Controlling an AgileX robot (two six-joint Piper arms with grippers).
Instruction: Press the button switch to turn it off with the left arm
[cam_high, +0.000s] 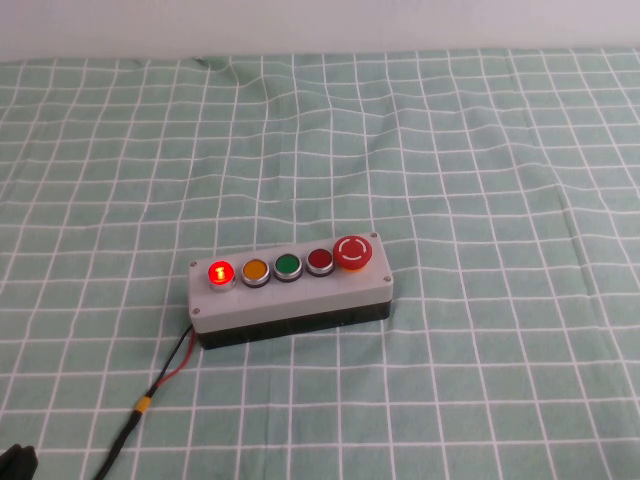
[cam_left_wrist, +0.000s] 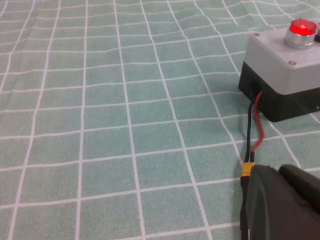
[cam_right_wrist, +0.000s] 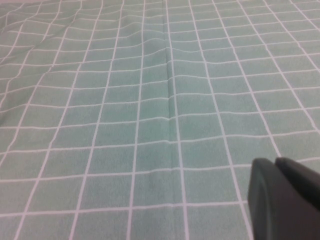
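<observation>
One switch box (cam_high: 290, 298) sits on the surface (cam_high: 480, 160) with five buttons; the lit red button (cam_high: 221, 273) glows. Left claw (cam_left_wrist: 280, 200) hovers near the box's wire (cam_left_wrist: 252, 135), fingers together. Right claw (cam_right_wrist: 285, 200) is far from the box, fingers together.

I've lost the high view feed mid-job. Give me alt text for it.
A grey button box sits on a green checked tablecloth, its leftmost red button lit, followed by amber, green and red buttons and a red emergency stop. Only the left gripper peeks in at the near left corner; the right gripper is absent.
</observation>
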